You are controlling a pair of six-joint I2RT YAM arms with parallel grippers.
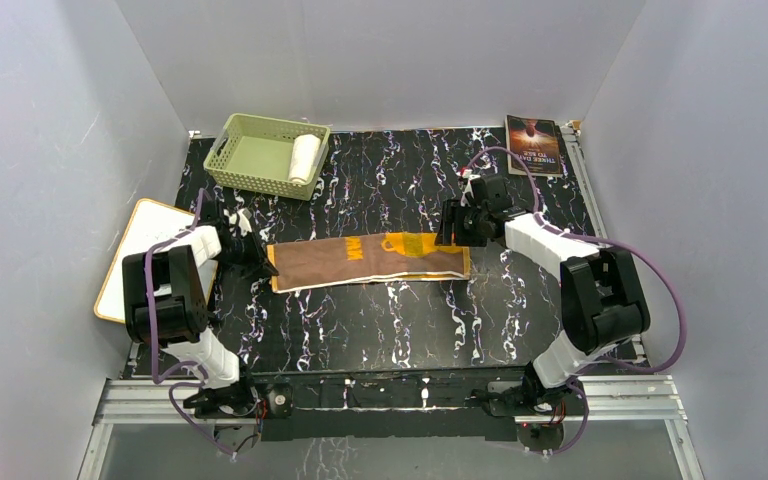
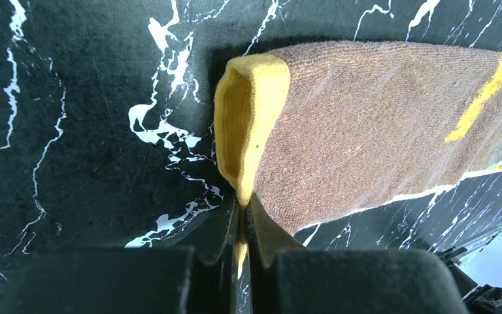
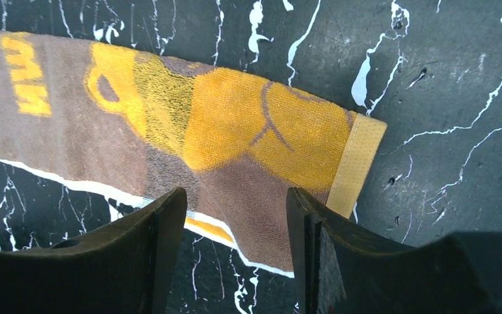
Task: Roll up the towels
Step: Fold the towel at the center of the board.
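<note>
Finding: a robotics laboratory test cell, not a domestic or commercial room. Evidence: plain pale panels [image 1: 50,150] close in the work area on 3 sides. Inside them stands a table [image 1: 380,330] with a black, white-veined marble-pattern top. An aluminium rail [image 1: 390,398] at its near edge carries 2 robot arms bolted side by side, the left arm [image 1: 165,290] and the right arm [image 1: 600,295]. Purple cables [image 1: 660,290] loop exposed from arm to base. The few loose items read as test props: a green basket [image 1: 250,183] holding a rolled white towel [image 1: 305,157], a book [image 1: 534,144], a white board [image 1: 145,250] and a brown towel [image 1: 330,265] laid flat.
</note>
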